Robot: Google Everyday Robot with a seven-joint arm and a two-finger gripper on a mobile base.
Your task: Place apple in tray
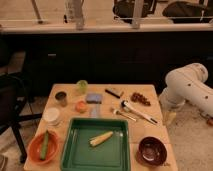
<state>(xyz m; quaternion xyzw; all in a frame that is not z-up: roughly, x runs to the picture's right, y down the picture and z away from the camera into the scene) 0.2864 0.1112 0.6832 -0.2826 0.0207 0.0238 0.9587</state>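
The apple is a small orange-red fruit on the wooden table, just behind the tray's far left corner. The tray is large, green and rectangular, and sits at the table's front middle with a yellow corn cob lying in it. My white arm hangs beside the table's right edge. The gripper points down there, above the tabletop's level and far to the right of the apple. It holds nothing that I can see.
An orange bowl with a green vegetable sits front left and a maroon bowl front right. Cups, a yellow-green round thing, a blue sponge, grapes and utensils fill the back half. A black chair stands at left.
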